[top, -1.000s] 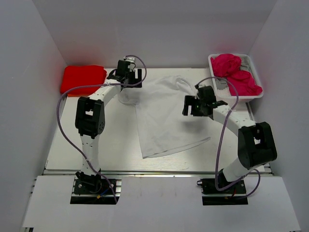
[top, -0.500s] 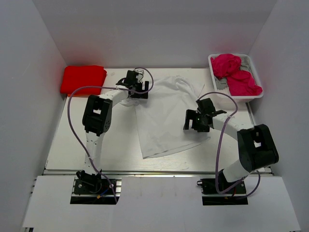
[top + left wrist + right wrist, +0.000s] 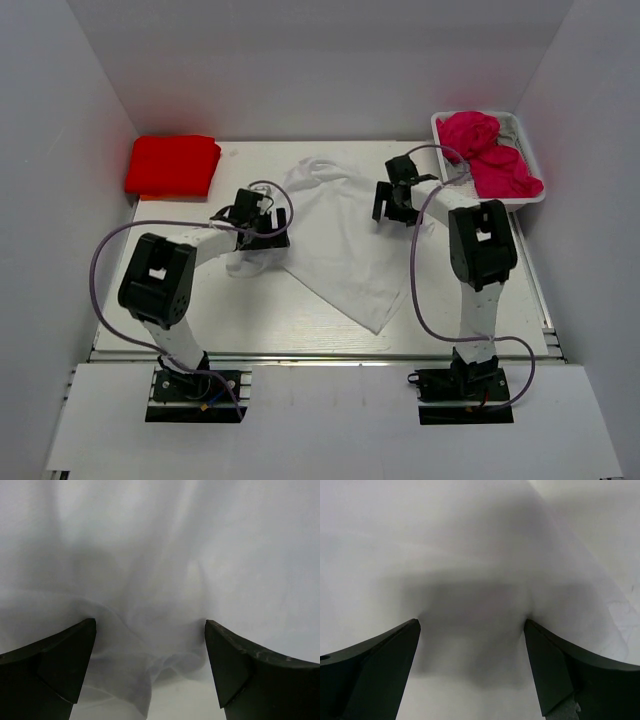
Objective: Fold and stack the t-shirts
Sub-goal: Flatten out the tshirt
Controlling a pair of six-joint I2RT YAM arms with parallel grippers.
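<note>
The white t-shirt [image 3: 345, 235] lies spread diagonally across the middle of the table, one corner pointing toward the front. My left gripper [image 3: 262, 226] is open and low at the shirt's bunched left edge; in the left wrist view [image 3: 150, 625] wrinkled white cloth [image 3: 150, 580] lies between the spread fingers. My right gripper [image 3: 394, 201] is open at the shirt's back right edge; in the right wrist view [image 3: 472, 622] white cloth [image 3: 470, 540] lies ahead of the spread fingers. A folded red t-shirt [image 3: 172, 165] sits at the back left. Magenta t-shirts [image 3: 488, 152] fill the basket.
A white wire basket [image 3: 528, 190] stands at the back right corner, close to the right arm. White walls enclose the table on the left, back and right. Bare table shows in front of the shirt.
The left gripper moved from the back toward the front, the right gripper moved slightly back. The white shirt now lies turned, on a diagonal, with its left edge bunched.
</note>
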